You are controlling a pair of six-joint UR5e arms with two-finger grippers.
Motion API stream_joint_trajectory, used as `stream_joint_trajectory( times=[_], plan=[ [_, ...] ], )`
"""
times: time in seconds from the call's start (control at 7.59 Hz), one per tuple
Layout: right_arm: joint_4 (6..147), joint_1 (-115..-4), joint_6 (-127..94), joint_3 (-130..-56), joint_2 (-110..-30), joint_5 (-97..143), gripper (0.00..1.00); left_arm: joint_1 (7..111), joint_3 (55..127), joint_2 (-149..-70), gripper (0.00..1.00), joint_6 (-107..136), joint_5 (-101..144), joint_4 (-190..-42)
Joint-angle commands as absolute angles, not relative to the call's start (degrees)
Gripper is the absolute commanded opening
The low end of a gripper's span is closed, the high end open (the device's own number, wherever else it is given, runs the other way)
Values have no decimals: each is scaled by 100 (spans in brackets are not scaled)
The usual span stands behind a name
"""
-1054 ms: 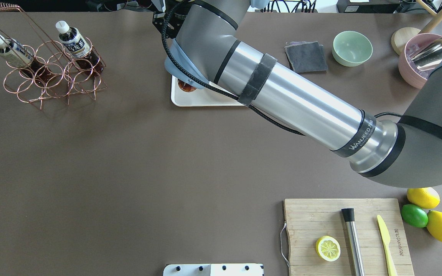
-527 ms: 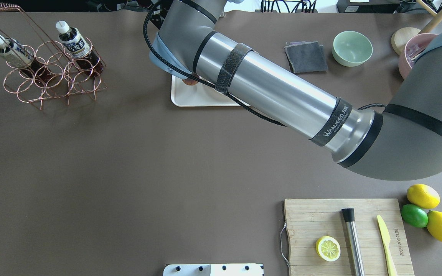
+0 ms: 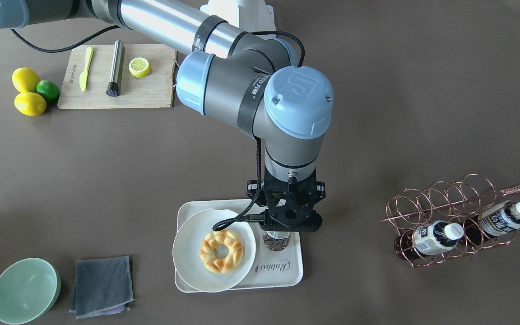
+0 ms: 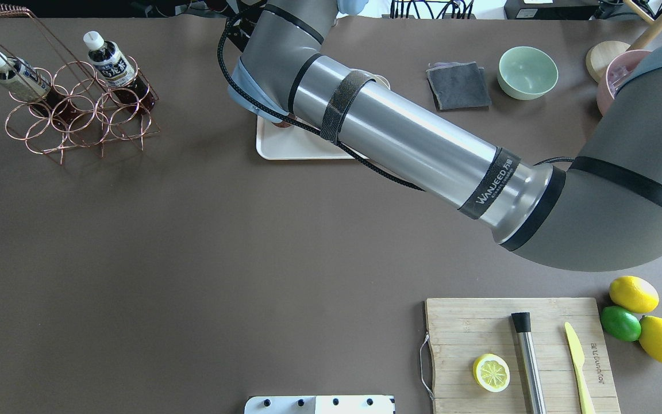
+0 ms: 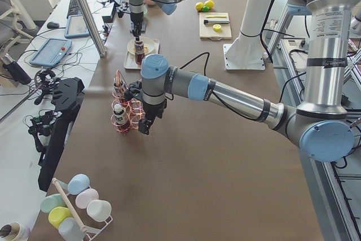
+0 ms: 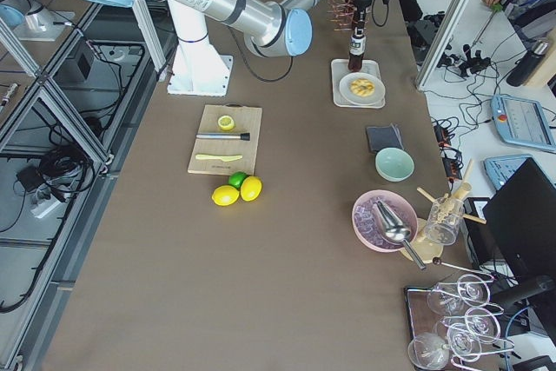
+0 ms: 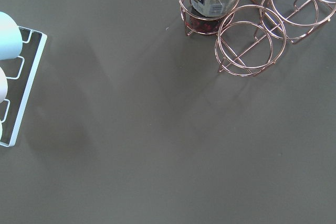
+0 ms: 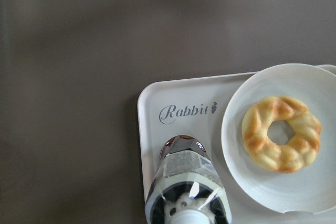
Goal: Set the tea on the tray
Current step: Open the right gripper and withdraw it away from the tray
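Note:
One tea bottle (image 3: 277, 240) stands upright on the cream tray (image 3: 282, 271), next to the "Rabbit" lettering. The right wrist view shows it from above (image 8: 185, 182) with its base on the tray (image 8: 152, 129). My right gripper (image 3: 283, 228) is straight above it at the cap. Its fingers are hidden under the gripper body, and it seems shut on the bottle's top. Two more tea bottles (image 4: 110, 57) (image 4: 15, 75) lie in the copper wire rack (image 4: 78, 109). My left gripper (image 5: 145, 127) hangs beside the rack and shows only in the left side view, open and empty.
A round white plate (image 3: 192, 253) with a doughnut (image 3: 221, 250) fills the tray's other half, close to the bottle. A grey cloth (image 3: 102, 284) and a green bowl (image 3: 25, 289) lie beyond it. A cutting board (image 3: 120, 81) and lemons (image 3: 27, 90) are near the robot's base.
My right arm has swung further over the tray. The bottle's base has shifted a little toward the tray's far side with it.

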State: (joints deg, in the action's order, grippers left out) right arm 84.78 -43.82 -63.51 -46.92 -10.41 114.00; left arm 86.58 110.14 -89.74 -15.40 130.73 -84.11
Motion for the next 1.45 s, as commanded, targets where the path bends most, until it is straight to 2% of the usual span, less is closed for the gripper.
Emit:
stream_joint_trajectory(
  times=[0.0,0.13,0.4,0.53,0.66,0.79,1.05,1.32],
  plan=[
    [8481,-4394,-6302,-4649,-985,11408,99,8657,11030,-8974,96,-1538,13078,-8411],
    [8516,-4438,-6258,-4676,-915,11539,100,8666,11039,-8974,96,-1538,13078,-8411],
    [9224,-4876,-5857,-5575,-1245,12153,100,8666,10996,-8974,96,-1451,13104,-8376],
    [9498,-5069,-5340,-6895,-2275,12216,100,8875,11013,-8965,96,-1459,13157,-8324],
    [9684,-5498,-4639,-7595,-3025,12634,100,9051,11056,-8965,96,-1450,13157,-8184],
    [9973,-5885,-4049,-8072,-3580,12760,100,9148,11065,-8974,96,-1450,13157,-7930],
    [10098,-6526,-2331,-9311,-5265,12797,100,9490,11092,-8773,96,-1521,13183,-7770],
    [10588,-7415,-319,-9972,-6541,12814,100,9633,11048,-8683,97,-1512,13219,-7770]
  ],
)
